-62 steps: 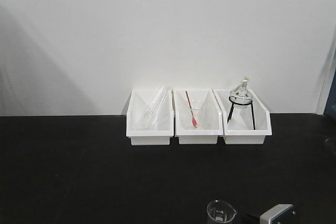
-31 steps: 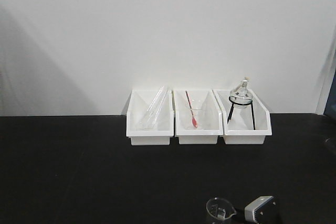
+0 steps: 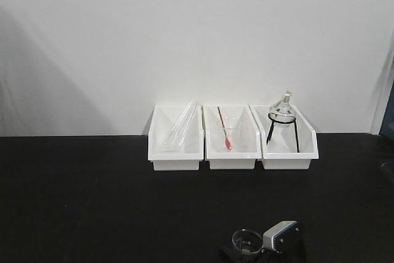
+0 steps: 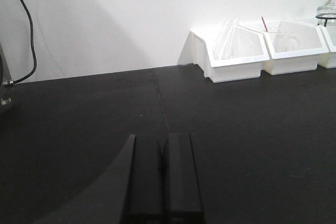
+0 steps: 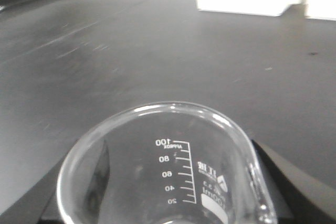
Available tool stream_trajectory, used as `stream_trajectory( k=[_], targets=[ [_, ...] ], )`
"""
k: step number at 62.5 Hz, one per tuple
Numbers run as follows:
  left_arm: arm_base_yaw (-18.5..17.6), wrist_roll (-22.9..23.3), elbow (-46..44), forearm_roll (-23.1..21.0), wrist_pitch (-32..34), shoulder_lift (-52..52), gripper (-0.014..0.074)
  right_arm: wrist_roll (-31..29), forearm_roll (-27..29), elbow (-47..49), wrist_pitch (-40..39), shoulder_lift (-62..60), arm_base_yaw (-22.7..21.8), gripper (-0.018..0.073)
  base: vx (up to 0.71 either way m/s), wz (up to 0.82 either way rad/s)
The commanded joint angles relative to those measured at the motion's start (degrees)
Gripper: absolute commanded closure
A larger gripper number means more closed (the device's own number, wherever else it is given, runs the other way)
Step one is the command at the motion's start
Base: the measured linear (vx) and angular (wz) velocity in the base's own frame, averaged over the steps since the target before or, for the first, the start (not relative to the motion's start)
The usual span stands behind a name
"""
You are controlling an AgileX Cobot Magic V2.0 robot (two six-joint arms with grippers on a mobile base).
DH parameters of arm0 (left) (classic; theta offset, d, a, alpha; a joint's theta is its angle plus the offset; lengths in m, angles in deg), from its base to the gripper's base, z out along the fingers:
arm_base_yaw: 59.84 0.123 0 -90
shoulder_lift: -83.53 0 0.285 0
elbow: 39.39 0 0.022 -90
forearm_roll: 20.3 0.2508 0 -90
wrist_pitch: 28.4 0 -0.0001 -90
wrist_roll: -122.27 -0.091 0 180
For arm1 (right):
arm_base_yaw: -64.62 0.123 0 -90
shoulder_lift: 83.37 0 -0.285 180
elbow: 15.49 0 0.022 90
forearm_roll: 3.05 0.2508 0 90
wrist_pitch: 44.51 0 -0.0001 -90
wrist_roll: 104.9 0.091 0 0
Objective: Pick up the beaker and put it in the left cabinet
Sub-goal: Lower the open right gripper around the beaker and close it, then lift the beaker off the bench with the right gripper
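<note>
In the front view the beaker (image 3: 247,240) stands at the lower edge of the black bench (image 3: 92,201), well in front of the 3 white bins (image 3: 233,140), with the right gripper (image 3: 249,254) around it. The left wrist view shows the left gripper (image 4: 160,182) well above the bench, its 2 jaws pressed together on nothing. In the right wrist view the beaker fills the foreground between dark fingers (image 5: 294,192) that seem to pinch its wall, though I cannot tell whether it is lifted. The pick looks to be in hand, and next comes a level carry to the left cabinet, which no view shows.
</note>
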State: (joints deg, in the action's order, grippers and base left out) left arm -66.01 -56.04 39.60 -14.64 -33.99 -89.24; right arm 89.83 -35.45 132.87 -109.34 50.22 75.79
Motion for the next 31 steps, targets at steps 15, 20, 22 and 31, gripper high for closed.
stream_trajectory(
  k=[15, 20, 22, 31],
  targets=[
    [-0.4, 0.3, 0.8, -0.2, 5.2, -1.2, 0.0604, 0.2, 1.8, 1.0, -12.3, -4.8, -0.3, 0.0570, 0.00, 0.00],
    [-0.4, 0.3, 0.8, -0.2, 5.2, -1.2, 0.0604, 1.2, 2.5, 0.2, -11.8, -8.3, -0.3, 0.0567, 0.00, 0.00],
    [-0.4, 0.3, 0.8, -0.2, 5.2, -1.2, 0.0604, 2.4, 2.7, -0.1, -10.9, -10.0, -0.3, 0.0566, 0.00, 0.00],
    [-0.4, 0.3, 0.8, -0.2, 5.2, -1.2, 0.0604, 11.9, 3.9, -0.6, 3.6, -21.1, -0.3, 0.0565, 0.00, 0.00]
  ],
)
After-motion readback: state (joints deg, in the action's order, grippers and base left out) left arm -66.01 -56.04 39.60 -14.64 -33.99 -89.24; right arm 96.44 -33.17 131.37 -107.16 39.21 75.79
